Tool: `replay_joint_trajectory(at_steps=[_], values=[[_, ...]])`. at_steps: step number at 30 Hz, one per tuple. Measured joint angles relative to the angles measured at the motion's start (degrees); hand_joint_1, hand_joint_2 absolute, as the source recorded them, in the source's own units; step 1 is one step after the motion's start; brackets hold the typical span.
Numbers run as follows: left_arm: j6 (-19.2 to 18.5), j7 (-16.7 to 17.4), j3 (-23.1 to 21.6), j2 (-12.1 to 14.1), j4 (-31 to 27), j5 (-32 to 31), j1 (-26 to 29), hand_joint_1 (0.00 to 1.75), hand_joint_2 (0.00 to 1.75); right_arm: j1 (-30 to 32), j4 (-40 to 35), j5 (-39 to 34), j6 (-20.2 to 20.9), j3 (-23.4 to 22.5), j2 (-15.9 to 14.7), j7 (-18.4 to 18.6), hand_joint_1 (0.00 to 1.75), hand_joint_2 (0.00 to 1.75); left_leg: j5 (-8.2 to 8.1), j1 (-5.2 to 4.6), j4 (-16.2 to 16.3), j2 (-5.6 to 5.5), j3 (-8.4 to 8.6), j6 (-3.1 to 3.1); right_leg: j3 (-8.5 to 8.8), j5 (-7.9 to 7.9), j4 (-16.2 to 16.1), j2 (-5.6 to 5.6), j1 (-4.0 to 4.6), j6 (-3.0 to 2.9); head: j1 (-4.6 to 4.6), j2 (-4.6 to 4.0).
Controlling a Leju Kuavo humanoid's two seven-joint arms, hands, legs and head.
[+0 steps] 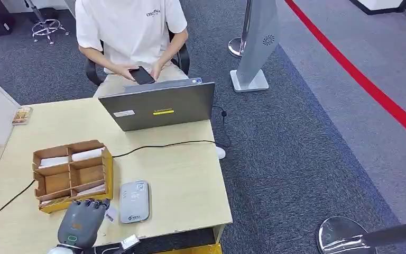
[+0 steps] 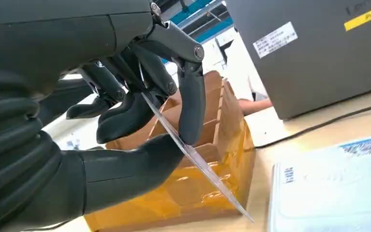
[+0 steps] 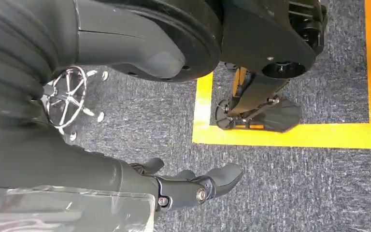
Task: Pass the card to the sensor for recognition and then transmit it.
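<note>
At the near edge of the pale wooden table (image 1: 190, 180), my left hand (image 1: 82, 219) pinches a thin white card (image 2: 193, 154) between thumb and fingers (image 2: 191, 106), edge-on and tilted. It hangs just in front of the brown cardboard compartment box (image 1: 71, 174), beside the flat grey rounded card sensor (image 1: 134, 201). My right hand (image 3: 193, 186) hangs over grey carpet (image 3: 280, 188), fingers slightly curled, seemingly holding nothing. Across the table, a person (image 1: 132, 32) holds a phone behind a grey laptop (image 1: 158, 106).
</note>
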Motion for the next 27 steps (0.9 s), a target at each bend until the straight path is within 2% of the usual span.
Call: replay_joint_trajectory(at_steps=[19, 24, 27], values=[[-0.3, 1.2, -0.4, 1.6, 0.0, -0.1, 0.2, 1.75, 1.75, 0.0, 0.0, 0.9, 0.0, 0.0, 0.0, 0.0, 0.00, 1.75, 0.00, 0.00, 0.0, -0.01, 0.00, 0.00, 0.01, 0.00, 0.0, 0.00, 0.00, 0.00, 0.00, 0.00], [6.5, 2.2, -0.4, 1.6, -0.3, -1.8, 0.4, 1.75, 1.75, 0.0, 0.0, 0.9, -0.6, 0.0, 0.0, 0.0, 0.00, 1.75, 0.00, 0.00, 0.0, -0.01, 0.00, 0.00, 0.01, 0.00, 0.0, 0.00, 0.00, 0.00, 0.00, 0.00], [8.7, 2.4, 0.0, 0.8, -1.8, -2.7, 0.6, 1.75, 1.75, 0.0, 0.0, 1.0, -1.3, -0.3, 0.4, 0.4, 0.00, 1.75, 0.00, 0.01, 0.0, -0.01, 0.00, 0.00, 0.01, 0.00, 0.0, -0.02, 0.00, 0.00, 0.02, 0.00]])
